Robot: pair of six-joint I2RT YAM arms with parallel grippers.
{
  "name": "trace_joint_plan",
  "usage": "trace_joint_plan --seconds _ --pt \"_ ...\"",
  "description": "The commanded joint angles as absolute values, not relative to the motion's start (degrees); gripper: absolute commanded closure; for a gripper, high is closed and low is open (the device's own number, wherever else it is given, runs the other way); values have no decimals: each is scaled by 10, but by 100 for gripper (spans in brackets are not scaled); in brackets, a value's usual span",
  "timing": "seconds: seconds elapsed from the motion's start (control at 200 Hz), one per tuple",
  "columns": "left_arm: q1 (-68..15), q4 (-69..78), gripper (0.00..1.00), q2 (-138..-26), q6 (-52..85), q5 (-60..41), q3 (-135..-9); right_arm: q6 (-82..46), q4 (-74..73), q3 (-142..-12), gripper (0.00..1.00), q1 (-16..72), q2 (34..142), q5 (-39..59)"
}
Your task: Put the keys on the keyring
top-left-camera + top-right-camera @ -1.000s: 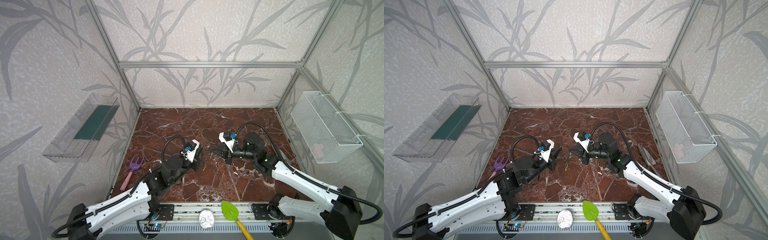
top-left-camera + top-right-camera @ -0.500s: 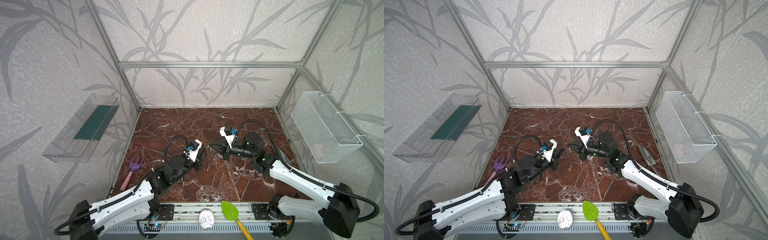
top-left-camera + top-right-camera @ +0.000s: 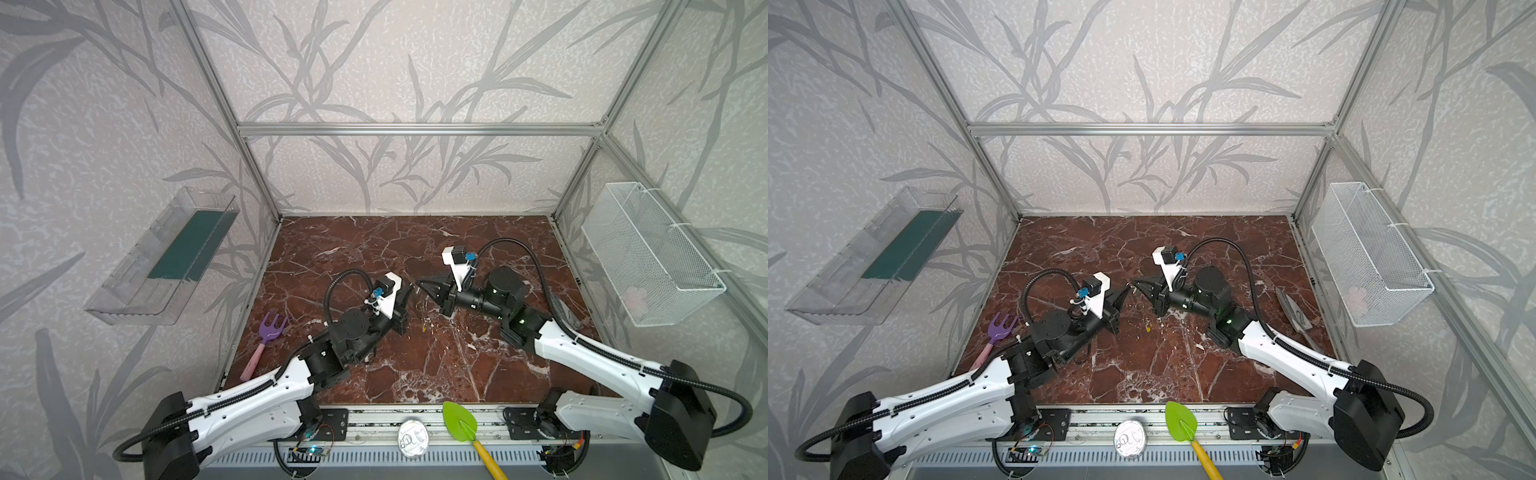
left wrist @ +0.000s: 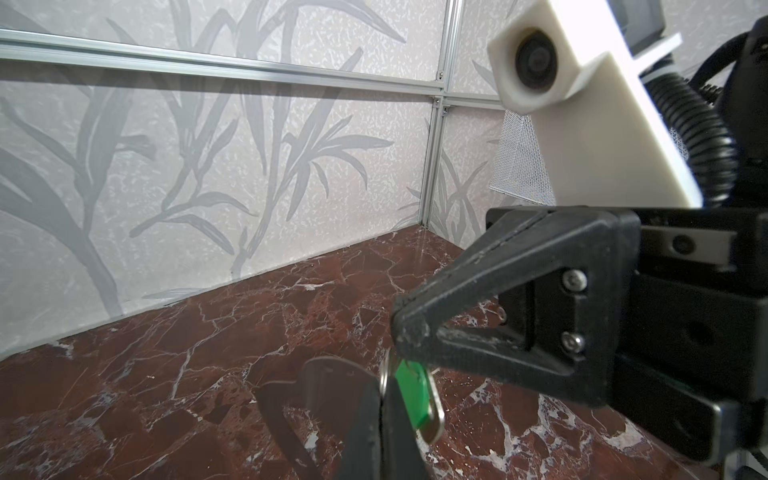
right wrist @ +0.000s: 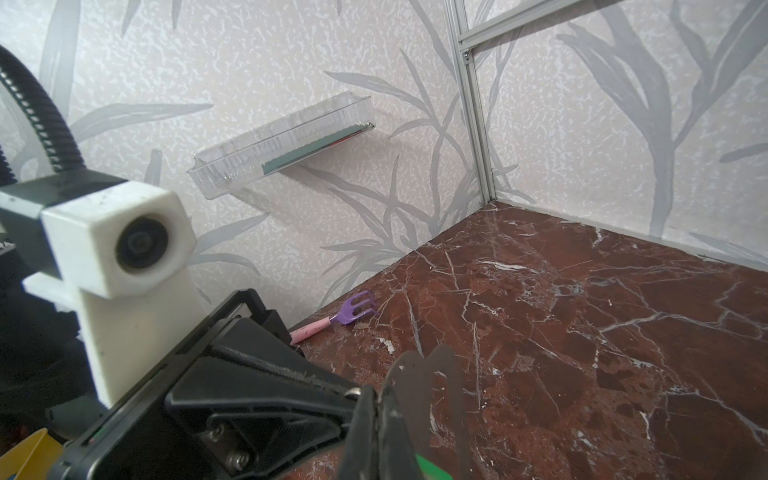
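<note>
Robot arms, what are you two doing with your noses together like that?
They are trying to put keys on the keyring. The left gripper is shut on that thin ring. The right gripper, shut too, has its tip right at that ring.

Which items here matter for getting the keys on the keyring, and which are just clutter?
Job:
green-tagged key, shut right tool tip at it
yellow-tagged key, hanging below the tools
keyring, pinched in the shut left tool

Clutter:
purple fork toy
green spade
silvery disc
grey trowel
wire basket
clear shelf
</note>
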State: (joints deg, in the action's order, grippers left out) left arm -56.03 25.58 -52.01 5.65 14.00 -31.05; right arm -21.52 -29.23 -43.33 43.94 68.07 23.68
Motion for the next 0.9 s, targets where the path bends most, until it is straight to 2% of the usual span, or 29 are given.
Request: trace_joint_plan --seconds 0.0,0.9 --pt "-566 304 100 -525 72 155 -305 -251 -350 -424 100 446 683 210" --pt "-578 325 100 -512 62 132 -294 -250 -358 -415 100 450 683 164"
